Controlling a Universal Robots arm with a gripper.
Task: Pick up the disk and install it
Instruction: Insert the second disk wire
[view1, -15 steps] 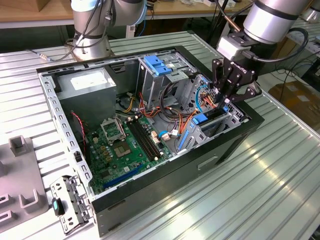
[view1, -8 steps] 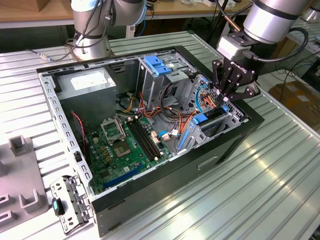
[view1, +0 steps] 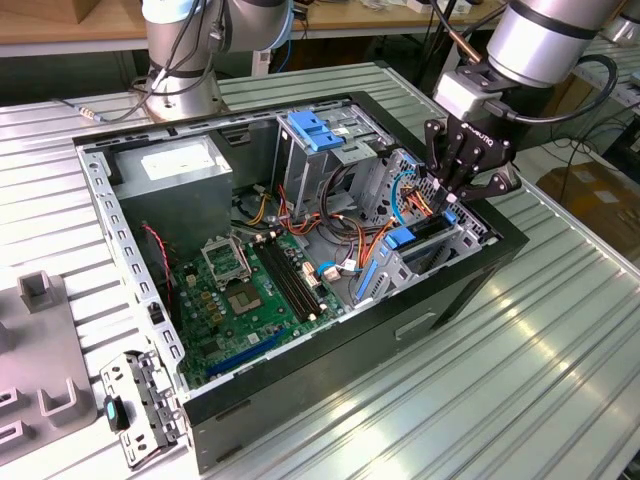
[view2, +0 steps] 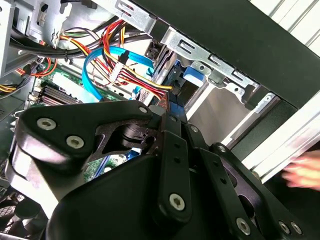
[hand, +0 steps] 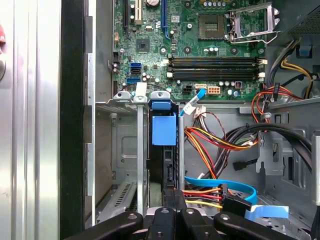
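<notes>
Disk (hand: 164, 150) upright in drive cage (hand: 125, 150), tool (hand: 171, 197) clenched on its edge

A: Where's the arm (view1: 545, 40)?
B: Angled down from the exterior view's upper right, wrist (view1: 475, 95) tilted, gripper (view1: 449, 198) pointing downward

A: Fingers?
B: Drawn close together at the tips

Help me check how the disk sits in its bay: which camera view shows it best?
The first wrist view: the disk stands edge-on in the drive cage, its blue bracket facing the camera. The exterior view shows the blue bracket beneath the hand. In the second wrist view the hand hides most of it.
</notes>
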